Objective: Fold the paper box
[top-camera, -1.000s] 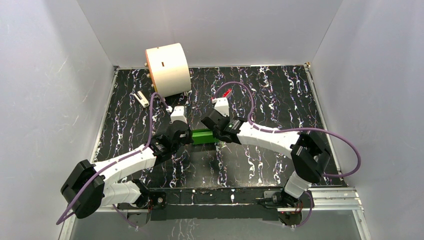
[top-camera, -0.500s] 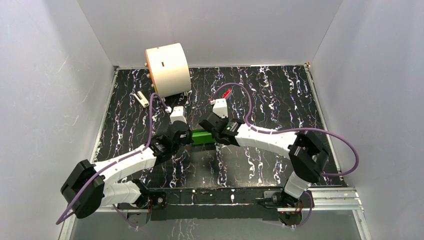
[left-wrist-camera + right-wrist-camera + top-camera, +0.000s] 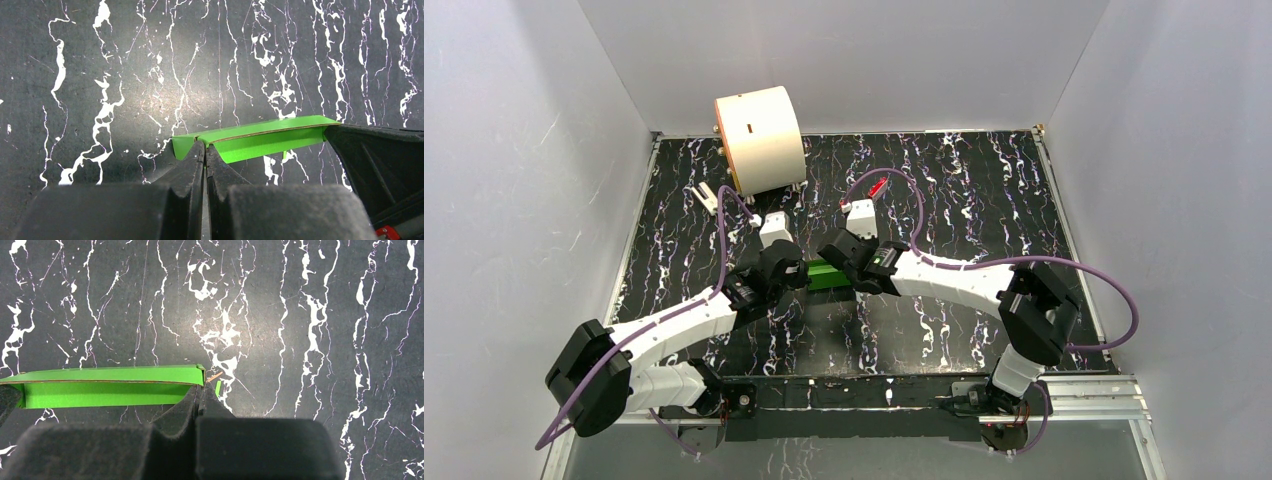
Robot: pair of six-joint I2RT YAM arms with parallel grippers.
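While both arms meet over the middle of the mat [image 3: 964,200], the box [image 3: 828,273] lies stretched between them as a flattened green sleeve; the left gripper [image 3: 205,148] is pinched tight on its left end and the right gripper [image 3: 199,391] is pinched tight on its right end, beside a small loose tab [image 3: 218,388]; whether the card rests on the mat or hangs just above it I cannot tell. To do this step well, I judge that the two grips should move evenly, so the sleeve opens or creases along its scored lines rather than buckling in the middle; pulling the ends apart risks tearing thin card, and twisting one end alone would skew the fold; grips so near the corners could slip, so slow motion seems wise. No brand, label or writing can be read anywhere; the cream cylinder [image 3: 759,138] at the back shows only a short dark slot.
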